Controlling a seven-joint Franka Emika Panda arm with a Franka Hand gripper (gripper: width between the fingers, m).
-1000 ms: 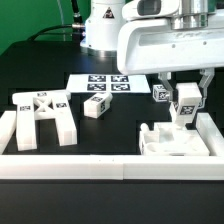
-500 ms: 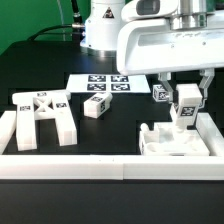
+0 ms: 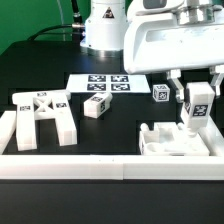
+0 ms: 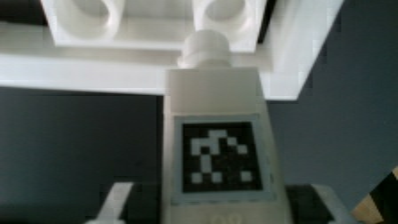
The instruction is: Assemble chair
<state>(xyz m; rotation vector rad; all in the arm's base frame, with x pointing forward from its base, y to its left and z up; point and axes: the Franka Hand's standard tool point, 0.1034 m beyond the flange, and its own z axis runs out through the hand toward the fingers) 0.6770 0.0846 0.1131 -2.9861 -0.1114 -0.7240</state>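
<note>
Gripper (image 3: 198,98) part-closed, clamped on upright tagged leg piece (image 3: 197,114) - arm and piece have shifted toward the exterior view's right vs 1 s ago. Piece's lower tip is over the seat slab (image 3: 160,142), near-right corner; can't tell if touching. Leg frame (image 3: 42,112) and small block (image 3: 96,106) on the left - unmoved.

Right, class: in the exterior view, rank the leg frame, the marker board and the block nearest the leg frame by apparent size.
1. leg frame, largest, though it lies nearer the camera, which helps it.
2. marker board.
3. block, clearly smallest.
</note>
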